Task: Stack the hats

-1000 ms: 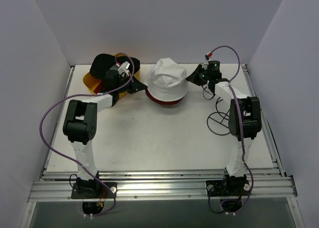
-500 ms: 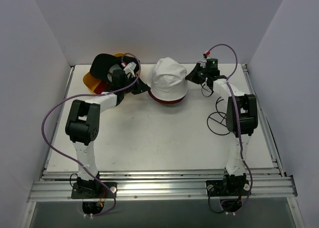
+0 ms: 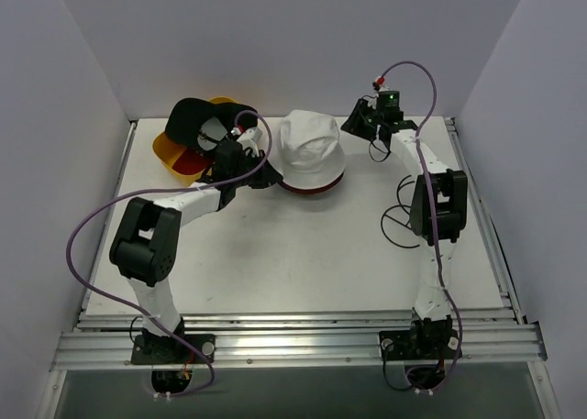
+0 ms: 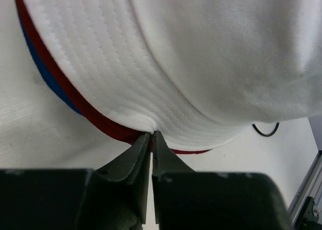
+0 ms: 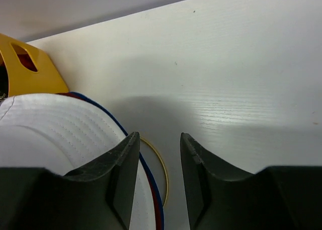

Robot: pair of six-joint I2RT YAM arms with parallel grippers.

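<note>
Stack, far centre of table: white hat [image 3: 310, 148] uppermost on maroon hat [image 4: 100, 122] and blue hat [image 4: 48, 76], brims nested. Left gripper [image 4: 152, 135]: closed to a slit on the white brim's left edge, fabric puckered at the tips; right gripper [image 5: 157, 137]: jaws parted, empty, just off the right brim. Outstanding: black cap [image 3: 186, 116] and red cap [image 3: 190, 162] at the yellow basket [image 3: 165, 148], left of the stack, so likely the left arm's reach.
</note>
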